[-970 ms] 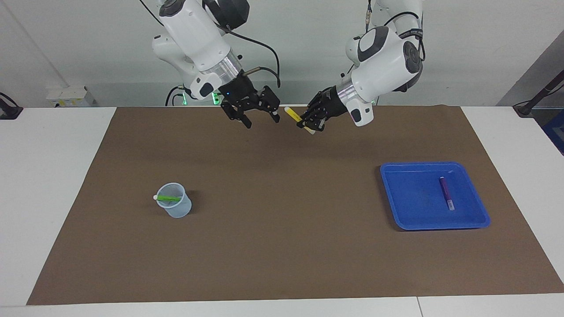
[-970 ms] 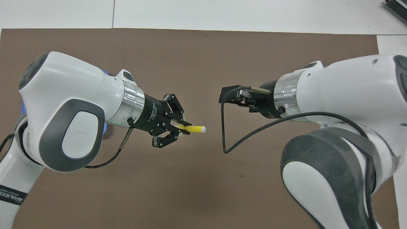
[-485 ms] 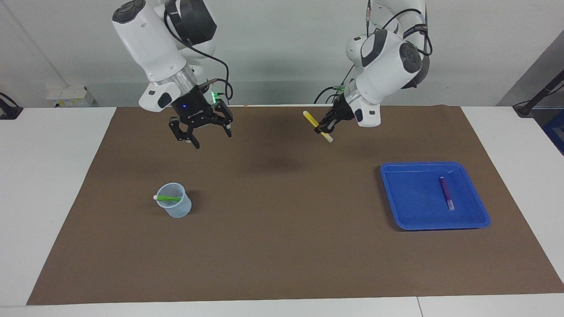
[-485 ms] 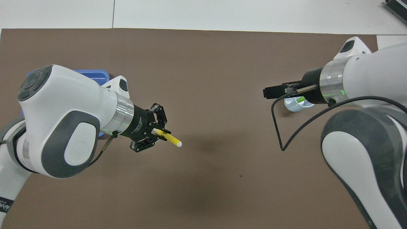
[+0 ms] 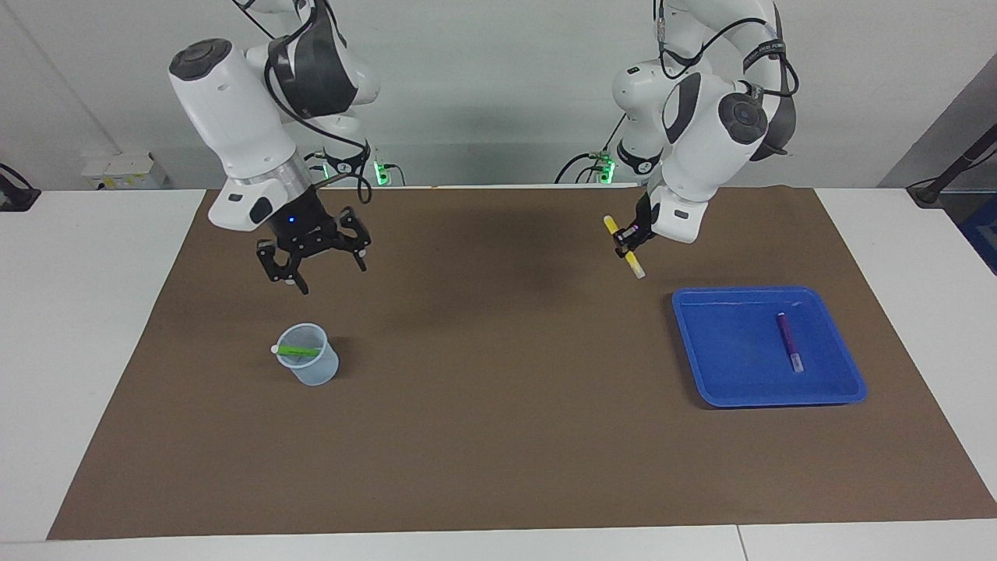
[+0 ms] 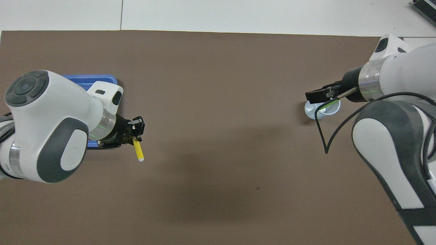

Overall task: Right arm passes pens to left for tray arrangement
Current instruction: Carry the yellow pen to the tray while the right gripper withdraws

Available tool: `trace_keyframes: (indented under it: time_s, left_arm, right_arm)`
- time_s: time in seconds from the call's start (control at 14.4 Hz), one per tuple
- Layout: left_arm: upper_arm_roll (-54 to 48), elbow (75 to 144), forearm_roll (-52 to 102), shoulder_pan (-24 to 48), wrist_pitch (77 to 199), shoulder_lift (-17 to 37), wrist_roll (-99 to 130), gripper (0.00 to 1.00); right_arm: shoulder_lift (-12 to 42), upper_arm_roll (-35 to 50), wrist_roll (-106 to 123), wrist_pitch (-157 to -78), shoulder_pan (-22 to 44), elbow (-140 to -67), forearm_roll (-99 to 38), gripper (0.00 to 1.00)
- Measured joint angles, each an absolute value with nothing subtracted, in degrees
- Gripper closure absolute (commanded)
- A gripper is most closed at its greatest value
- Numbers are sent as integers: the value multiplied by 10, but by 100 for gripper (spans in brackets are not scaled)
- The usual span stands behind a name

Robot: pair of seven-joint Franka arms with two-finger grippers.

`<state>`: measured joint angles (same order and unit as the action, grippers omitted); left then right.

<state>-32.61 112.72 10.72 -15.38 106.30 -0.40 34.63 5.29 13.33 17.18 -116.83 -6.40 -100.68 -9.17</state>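
Yellow pen (image 5: 625, 247) hangs tilted in the left end effector (image 5: 628, 241), pinched tight, over bare mat near the tray (image 5: 849, 372), likely bound there beside the purple pen (image 5: 787, 341). Right end effector (image 5: 311, 261) gapes empty above the cup (image 5: 310, 365), probably for the green pen (image 5: 298, 351).

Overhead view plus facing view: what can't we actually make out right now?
- Blue tray: overhead, the left arm covers most of it; the purple pen shows only in the facing view.
- Green pen in the cup: overhead, the right gripper covers part of it.
- Left gripper on the yellow pen: overhead, its fingers cover part of the pen.
- Pen markings: too small to read.
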Motion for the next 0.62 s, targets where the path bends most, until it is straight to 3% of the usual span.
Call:
trace_keyframes:
  time_s: [0.62]
  left_arm:
    - [-324, 1128, -73, -200, 1134, 57, 140, 100]
  right_arm:
    - [161, 131, 273, -1283, -104, -1022, -51, 0]
